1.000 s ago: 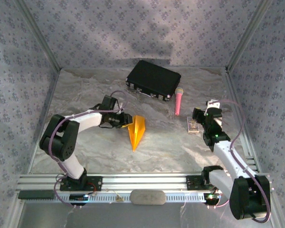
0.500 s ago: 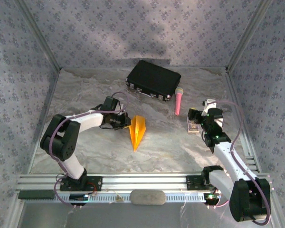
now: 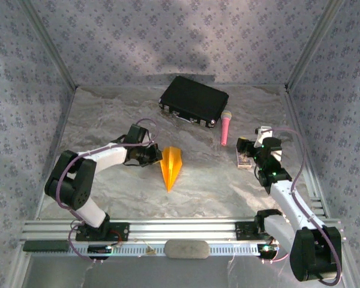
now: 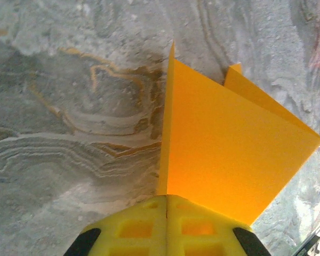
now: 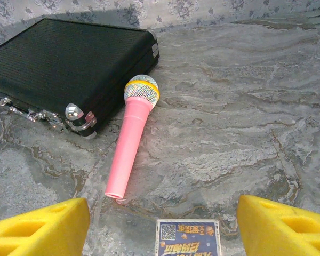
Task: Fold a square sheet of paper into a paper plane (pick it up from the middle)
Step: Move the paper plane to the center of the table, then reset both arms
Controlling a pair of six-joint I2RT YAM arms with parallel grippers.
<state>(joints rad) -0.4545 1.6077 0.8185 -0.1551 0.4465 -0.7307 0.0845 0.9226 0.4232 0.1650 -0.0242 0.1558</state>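
Now, your left end effector point(image 4: 166, 200) is pinched fully closed on the paper plane point(image 3: 171, 167). It grips the folded layers at the wide tail end, with the flaps rising out of the seam between the pads. The plane lies on the table point(image 3: 216, 192) near the middle, its point aimed at the near edge.

This looks like a pinch on the plane's left outer edge, off the centre crease. Since the grip sits at the tail rather than the middle, expect the nose to droop, so raise it slowly and straight up. Do not drag the tip across the table. Avoid twisting the wrist, because thin paper tears or unfolds easily at the pinch.

Your right end effector point(image 3: 247, 151) stands wide and holds nothing. It hovers over a small printed card point(image 5: 188, 237) beside the pink microphone point(image 5: 130, 136) and the black case point(image 5: 58, 53), well apart from the plane. Leave it there unless the nose needs support.
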